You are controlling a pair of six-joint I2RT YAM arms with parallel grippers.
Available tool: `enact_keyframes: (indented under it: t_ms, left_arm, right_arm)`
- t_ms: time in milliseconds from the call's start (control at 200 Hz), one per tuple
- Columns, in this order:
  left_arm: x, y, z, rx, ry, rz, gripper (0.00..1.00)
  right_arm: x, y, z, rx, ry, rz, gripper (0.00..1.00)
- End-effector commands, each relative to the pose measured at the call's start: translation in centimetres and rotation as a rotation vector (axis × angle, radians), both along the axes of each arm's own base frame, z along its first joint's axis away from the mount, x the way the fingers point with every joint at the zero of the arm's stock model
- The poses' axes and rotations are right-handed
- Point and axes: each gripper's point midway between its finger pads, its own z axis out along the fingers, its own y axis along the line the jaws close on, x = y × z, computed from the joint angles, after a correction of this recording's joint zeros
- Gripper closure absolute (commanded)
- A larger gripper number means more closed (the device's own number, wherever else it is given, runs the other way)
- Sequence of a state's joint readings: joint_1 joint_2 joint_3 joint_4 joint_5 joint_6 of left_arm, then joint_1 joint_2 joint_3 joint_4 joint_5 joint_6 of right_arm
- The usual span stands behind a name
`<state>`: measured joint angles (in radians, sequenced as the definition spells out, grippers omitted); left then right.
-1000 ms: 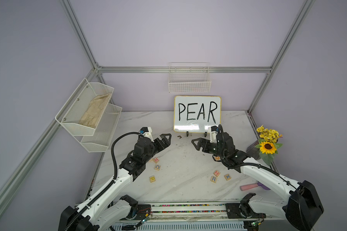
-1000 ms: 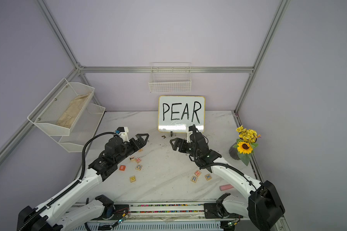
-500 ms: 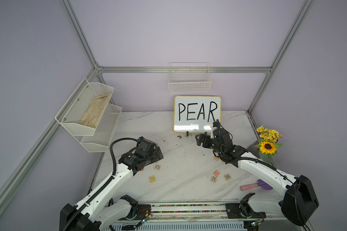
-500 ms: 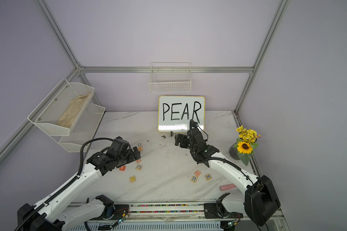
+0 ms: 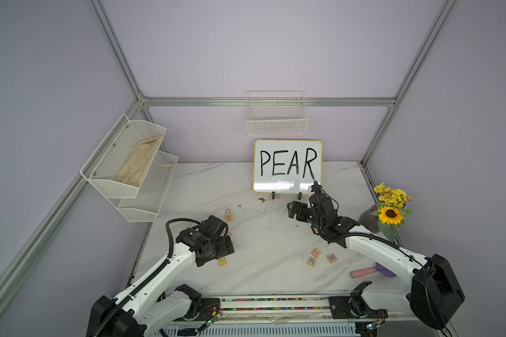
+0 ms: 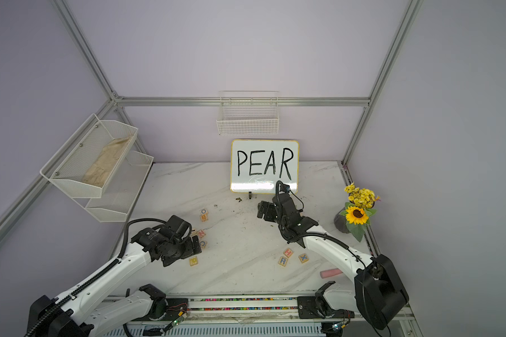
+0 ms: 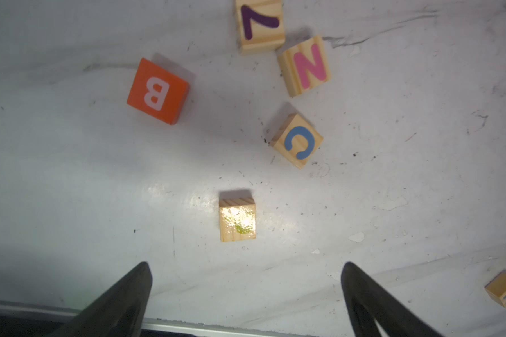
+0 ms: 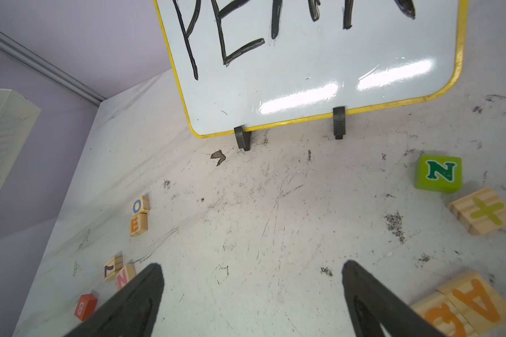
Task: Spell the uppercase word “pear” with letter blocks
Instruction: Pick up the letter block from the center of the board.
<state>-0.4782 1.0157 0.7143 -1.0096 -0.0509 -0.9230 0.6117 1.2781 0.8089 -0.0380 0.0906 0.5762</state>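
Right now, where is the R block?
In a top view the R block lies on the robot's right side of the table, toward the front edge, close beside the H block and the X block.

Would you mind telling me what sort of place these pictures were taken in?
Probably a lab robot test booth: a metal frame and lilac walls enclose a marbled table, with the left arm and right arm mounted at its front edge.

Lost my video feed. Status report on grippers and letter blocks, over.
Left gripper open, empty; right gripper open, empty. Pale wooden cube with yellow letter loose ahead of left gripper; orange-A wooden cube near right; word unspelled. Nothing in between.
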Motion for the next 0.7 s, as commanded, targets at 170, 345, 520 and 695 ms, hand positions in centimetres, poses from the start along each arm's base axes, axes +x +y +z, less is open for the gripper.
enact_keyframes:
  t_ms: [170, 345, 520, 695]
  left_arm:
    - [-1.0, 0.0, -2.2, -0.082, 0.013, 0.184, 0.02]
    - [-0.6, -0.3, -3.5, -0.049, 0.064, 0.152, 0.07]
    - [-0.9, -0.3, -4.9, -0.009, 0.128, 0.123, 0.14]
    - [-0.7, -0.3, -5.0, -0.015, 0.115, 0.139, 0.19]
  right_arm:
    - [-0.3, -0.5, -0.1, 0.019, -0.008, -0.031, 0.03]
    - [-0.5, -1.1, -0.7, 0.005, 0.002, -0.057, 0.04]
    - [-0.6, -1.4, -0.9, 0.005, 0.004, -0.068, 0.04]
    - [-0.6, -1.5, -1.4, -0.008, 0.014, -0.075, 0.04]
